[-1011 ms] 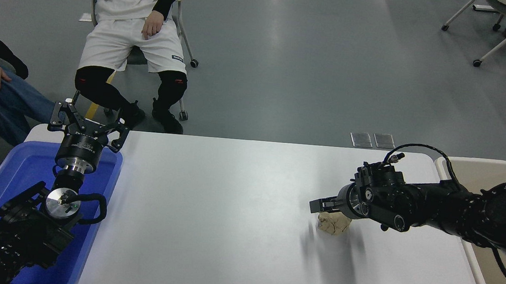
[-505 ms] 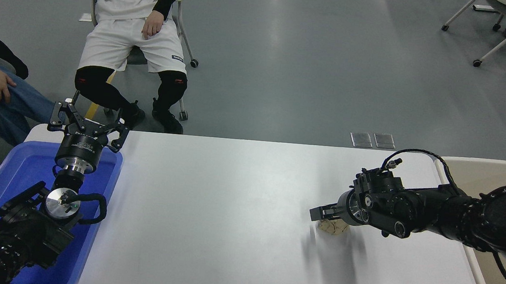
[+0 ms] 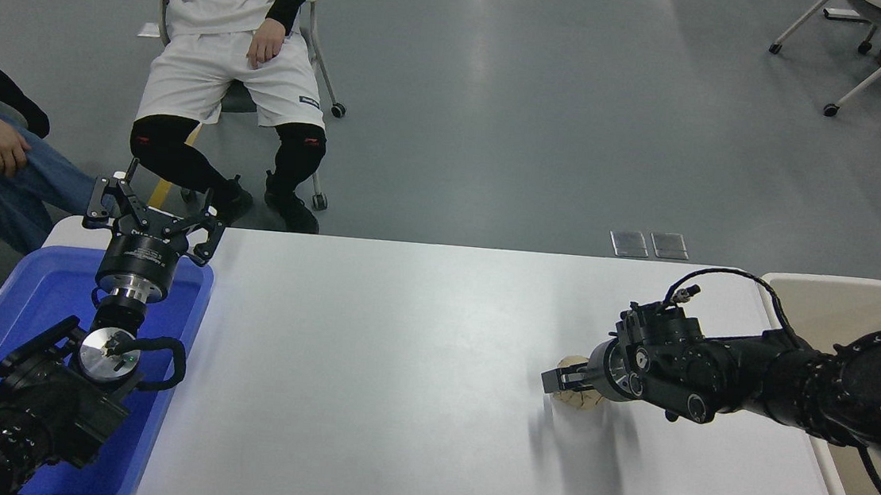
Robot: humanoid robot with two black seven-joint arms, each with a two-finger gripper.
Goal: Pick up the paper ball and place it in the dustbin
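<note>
The tan-brown paper ball (image 3: 578, 400) lies on the white table (image 3: 398, 371), right of the middle. My right gripper (image 3: 560, 380) reaches in from the right, points left and sits low over the ball, covering most of it. Only slivers of paper show on its far and near sides. Whether the gripper grips the ball is hidden by the gripper's own body. The cream-beige dustbin (image 3: 844, 283) stands at the table's right end, behind my right arm. My left gripper (image 3: 153, 210) is parked open at the far left, over a blue tray.
The blue tray (image 3: 47, 277) lies under my left arm at the table's left end. Two people sit beyond the far left of the table, one on a wheeled chair (image 3: 318, 93). Office chairs stand on the grey floor at the top right.
My right gripper has dropped lower onto the paper ball, and the ball is now mostly covered. The left arm has not moved.
</note>
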